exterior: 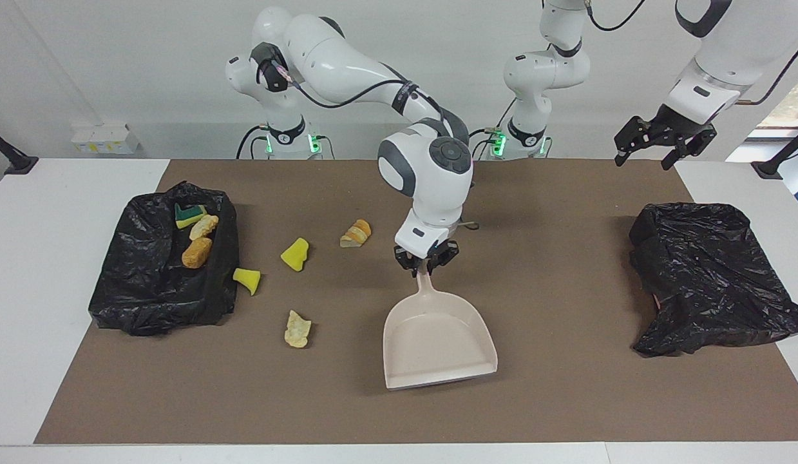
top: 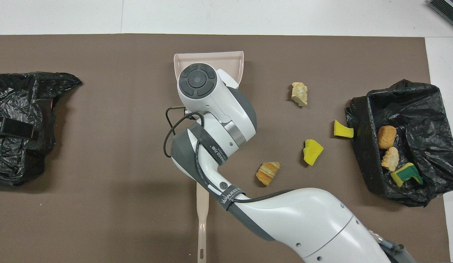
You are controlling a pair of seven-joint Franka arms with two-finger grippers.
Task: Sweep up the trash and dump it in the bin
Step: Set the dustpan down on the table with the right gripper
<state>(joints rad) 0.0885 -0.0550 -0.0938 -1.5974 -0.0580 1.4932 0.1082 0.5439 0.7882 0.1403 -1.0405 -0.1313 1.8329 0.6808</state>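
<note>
The right gripper (exterior: 426, 261) grips the handle of a beige dustpan (exterior: 437, 341), fingers clamped on it, with the pan's open mouth pointing away from the robots at mid-table. 4 pieces of trash lie loose on the brown mat (exterior: 566, 399) toward the right arm's end: a yellow sponge chunk (exterior: 295, 254), a yellow sponge wedge (exterior: 247, 280) just beside the bin, an orange-brown bread lump (exterior: 356, 233) and a pale bread lump (exterior: 297, 329). 3 more pieces sit inside the black-lined bin (exterior: 147, 290): a green-backed sponge (exterior: 189, 214) and 2 bread lumps (exterior: 199, 243). The left gripper (exterior: 664, 143) waits in the air, fingers spread wide and holding nothing, over the left arm's end of the table near a second black bag (exterior: 708, 277). The brush (top: 202, 223) lies partly hidden under the right arm.
</note>
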